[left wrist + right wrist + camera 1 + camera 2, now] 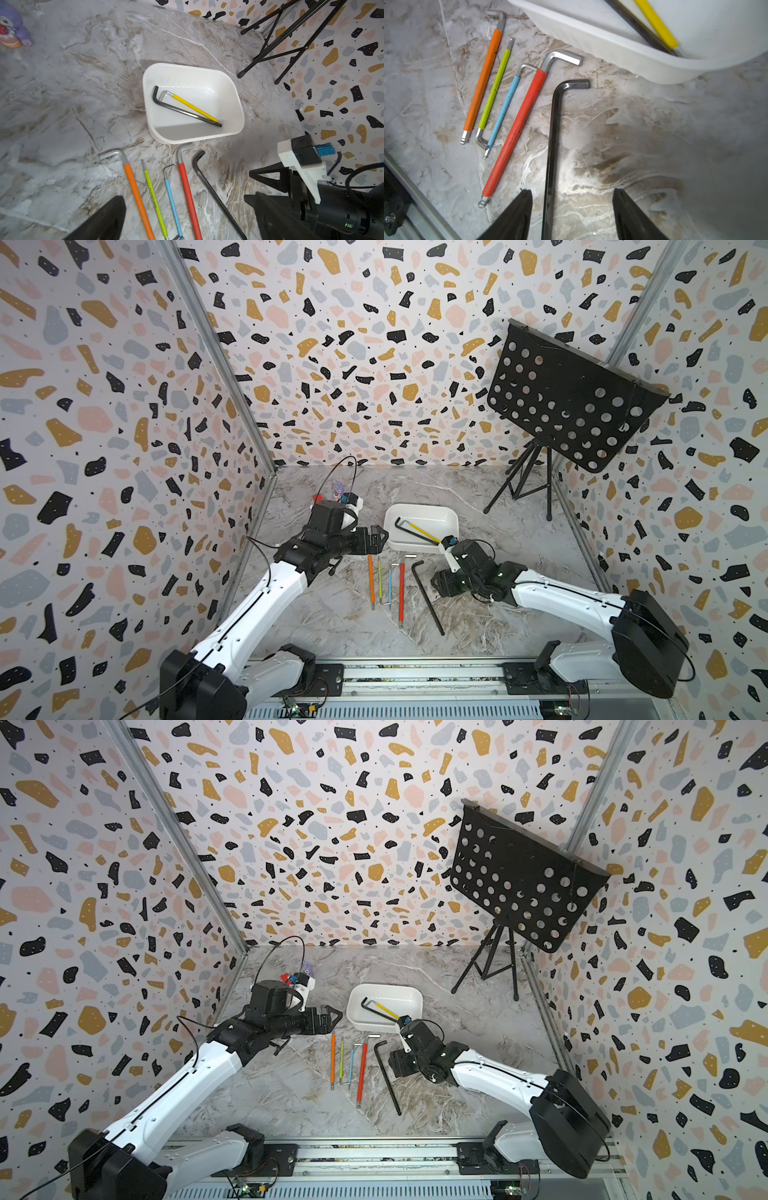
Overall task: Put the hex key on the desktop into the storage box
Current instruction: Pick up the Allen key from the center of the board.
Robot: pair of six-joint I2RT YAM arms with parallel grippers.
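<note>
Fingers (521, 214) of the right gripper (572, 190) are spread wide above the desktop (654, 135). The long black hex key (552, 135) is seen lying flat between them, not pinched. A yellow hex key (193, 107) and a dark hex key (182, 111) are laid inside the storage box (182, 138). The left gripper (380, 537) stands open.

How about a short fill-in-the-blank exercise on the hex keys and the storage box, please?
1. The storage box holds ___ hex keys.
2. Its short black hex key lies beside one with a ___ sleeve.
3. On the desktop, the long black hex key lies next to the ___-sleeved one.
4. In the right wrist view, the right gripper frames that long key, its jaws ___.
Missing words: two; yellow; red; open.
</note>
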